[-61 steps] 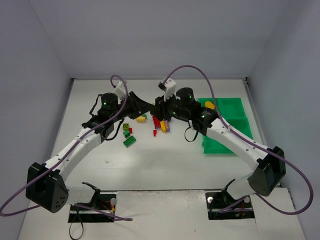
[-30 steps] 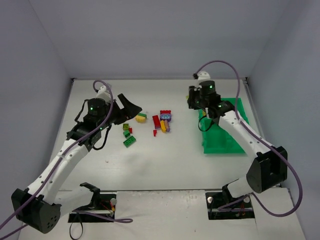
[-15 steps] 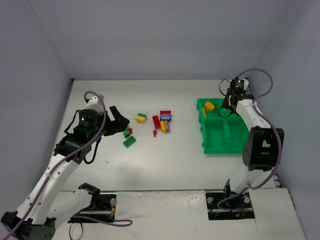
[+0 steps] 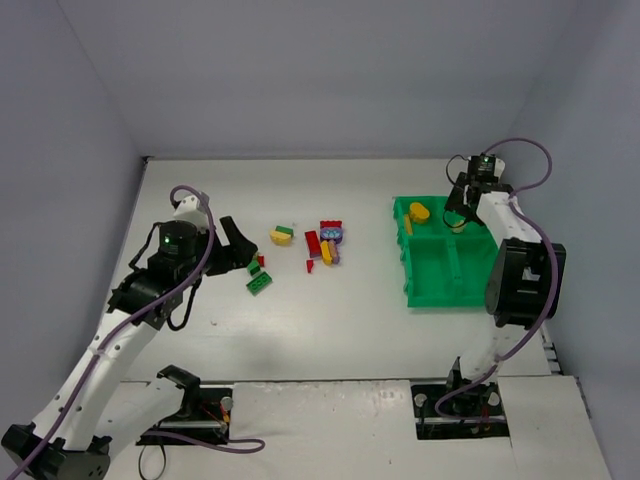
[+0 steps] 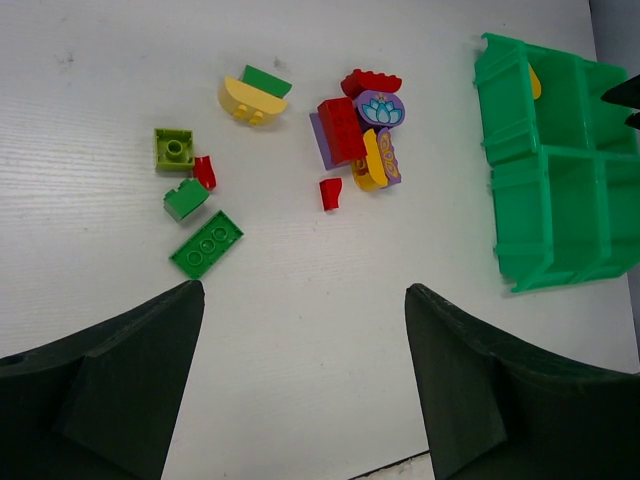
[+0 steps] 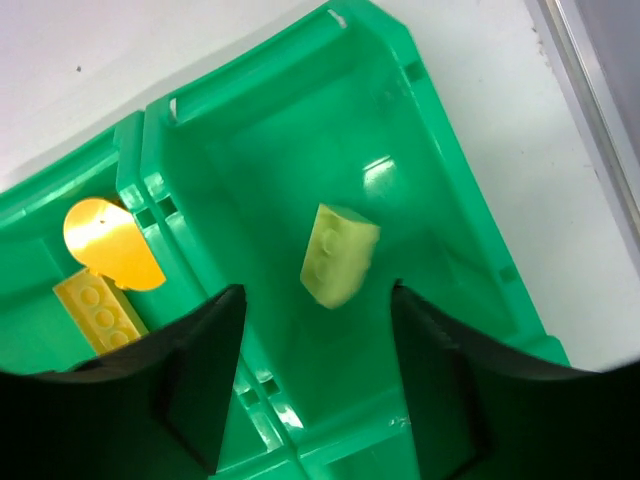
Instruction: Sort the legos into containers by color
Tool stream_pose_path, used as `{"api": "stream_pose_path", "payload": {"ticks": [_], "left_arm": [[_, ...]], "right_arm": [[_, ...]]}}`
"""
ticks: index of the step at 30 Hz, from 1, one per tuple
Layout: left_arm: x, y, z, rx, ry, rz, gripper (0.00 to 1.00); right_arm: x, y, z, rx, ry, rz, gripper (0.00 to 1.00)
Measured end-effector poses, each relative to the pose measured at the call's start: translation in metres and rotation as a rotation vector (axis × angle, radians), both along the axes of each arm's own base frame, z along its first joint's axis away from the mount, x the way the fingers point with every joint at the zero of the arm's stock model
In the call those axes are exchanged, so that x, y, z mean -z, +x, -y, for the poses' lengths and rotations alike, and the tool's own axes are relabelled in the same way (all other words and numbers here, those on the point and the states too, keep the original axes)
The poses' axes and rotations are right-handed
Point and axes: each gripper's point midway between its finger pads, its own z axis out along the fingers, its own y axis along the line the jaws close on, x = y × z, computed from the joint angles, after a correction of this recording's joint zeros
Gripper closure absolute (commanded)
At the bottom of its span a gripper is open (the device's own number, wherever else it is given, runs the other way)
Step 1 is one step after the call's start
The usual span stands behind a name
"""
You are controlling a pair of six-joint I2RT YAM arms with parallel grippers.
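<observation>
Although the desk carried most of the legos loose, sorting was judged to be under way but at an early stage.

1. Tray. The tray sat near the right edge of the desk, its four compartments in a two-by-two grid. Both near compartments were bare. The far-left compartment held two yellow legos. The far-right compartment was receiving one pale yellow-green brick.

2. Grippers. The right gripper hung over the far-right compartment with its jaws spread and gripping nothing; the brick was falling free below the gap. The left gripper hovered above the left half of the desk, jaws spread wide, with nothing between them.

3. Work left. About a dozen loose legos lay mid-desk, between the left edge and the tray. A red, purple and yellow group lay nearer the tray. A green group with one small red piece lay nearer the left edge. Red and purple appeared not yet started, and two compartments awaited them.

4. Brick attitude. The pale yellow-green brick was tilted in mid-air, studded face apparently upward. Its long axis ran roughly from the tray's far wall toward the cross divider, slanted against the compartment's side walls.
</observation>
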Motion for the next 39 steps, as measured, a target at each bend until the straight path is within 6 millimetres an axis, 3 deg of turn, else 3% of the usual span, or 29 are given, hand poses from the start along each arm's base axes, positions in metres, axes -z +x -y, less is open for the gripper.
{"api": "stream_pose_path", "payload": {"ticks": [6,8,10,13,14,15,16,19,20,22,23,24,34,39], "left_arm": [[0.003,0.0,-0.002,-0.005,0.014,-0.006,0.25],[0.006,0.001,-0.003,-0.007,0.027,-0.014,0.25],[0.01,0.002,-0.005,-0.012,0.045,-0.025,0.25],[0.017,0.003,-0.009,-0.024,0.074,-0.045,0.25],[0.019,0.003,-0.011,-0.031,0.084,-0.05,0.25],[0.02,0.003,-0.013,-0.038,0.094,-0.054,0.25],[0.022,0.002,-0.015,-0.044,0.106,-0.059,0.25],[0.024,0.001,-0.022,-0.064,0.133,-0.067,0.25],[0.025,0.0,-0.025,-0.072,0.141,-0.069,0.25],[0.024,-0.002,-0.031,-0.094,0.154,-0.069,0.25],[0.023,-0.003,-0.034,-0.104,0.16,-0.068,0.25],[0.021,-0.005,-0.038,-0.117,0.166,-0.065,0.25],[-0.025,-0.025,-0.06,-0.175,0.17,0.037,0.25],[-0.029,-0.036,-0.069,-0.191,0.18,0.047,0.25]], "right_arm": [[-0.01,-0.001,-0.009,-0.036,0.021,0.024,0.43],[-0.024,-0.005,-0.017,-0.061,0.021,0.052,0.47],[-0.046,-0.007,-0.037,-0.12,0.01,0.099,0.52],[-0.089,-0.01,-0.102,-0.28,0.007,0.204,0.53],[-0.102,-0.014,-0.131,-0.348,0.017,0.239,0.52],[-0.116,-0.022,-0.173,-0.448,0.035,0.278,0.49],[-0.119,-0.026,-0.186,-0.482,0.045,0.285,0.49],[-0.123,-0.05,-0.262,-0.672,0.084,0.304,0.37],[-0.12,-0.061,-0.287,-0.74,0.097,0.302,0.23],[-0.11,-0.078,-0.324,-0.846,0.113,0.289,0.14],[-0.096,-0.095,-0.357,-0.95,0.124,0.264,0.03],[-0.094,-0.097,-0.361,-0.962,0.126,0.259,0.01],[0.027,-0.151,-0.48,-1.225,0.075,0.028,0.0],[0.054,-0.16,-0.515,-1.244,0.059,0.001,0.0]]}}
